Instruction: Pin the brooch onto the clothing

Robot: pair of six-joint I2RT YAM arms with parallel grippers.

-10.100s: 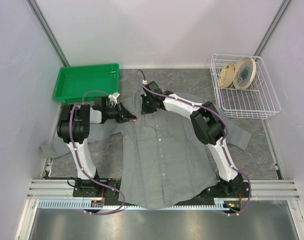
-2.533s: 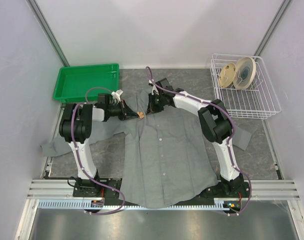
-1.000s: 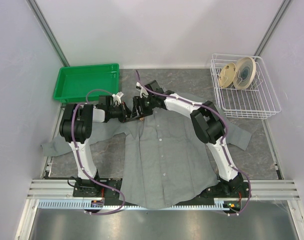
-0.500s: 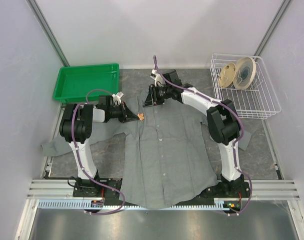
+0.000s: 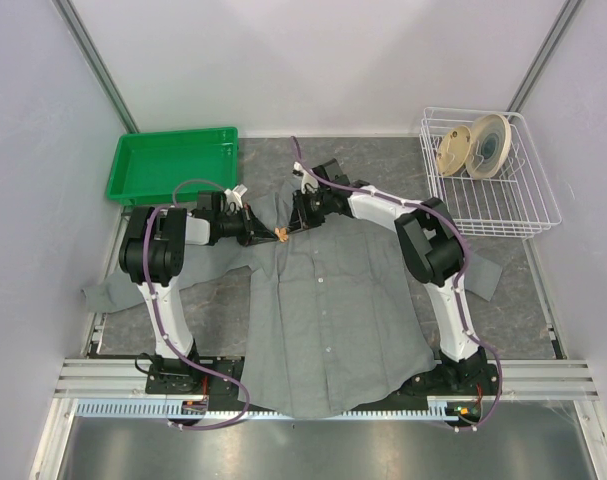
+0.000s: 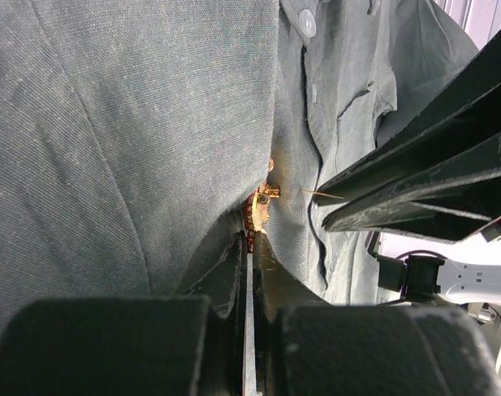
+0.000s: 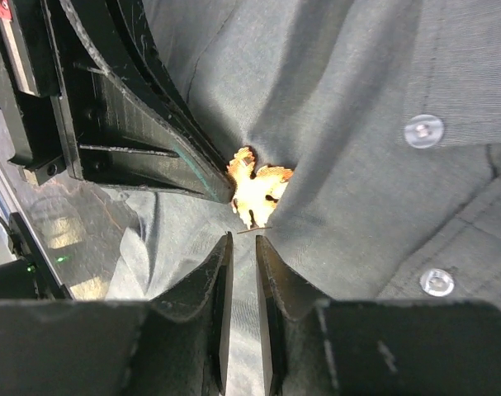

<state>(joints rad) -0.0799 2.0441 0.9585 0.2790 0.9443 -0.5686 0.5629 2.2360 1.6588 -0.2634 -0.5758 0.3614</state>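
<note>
Over the neck end of the clothing (image 5: 333, 310), your left pincer (image 6: 251, 246) is clamped on the brooch (image 7: 255, 191), held at the cloth. Your right pincer (image 7: 243, 241) hovers there too, jaws a slit apart, empty. Closing off-line could bend the pin (image 7: 256, 231) or twist the brooch loose.

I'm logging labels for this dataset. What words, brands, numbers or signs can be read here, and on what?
No text can be read anywhere.
The shirt, its buttons and the brooch: no lettering shows.
The discs in the wire basket: any marking is too small to read.
The green tray: plain.
</note>
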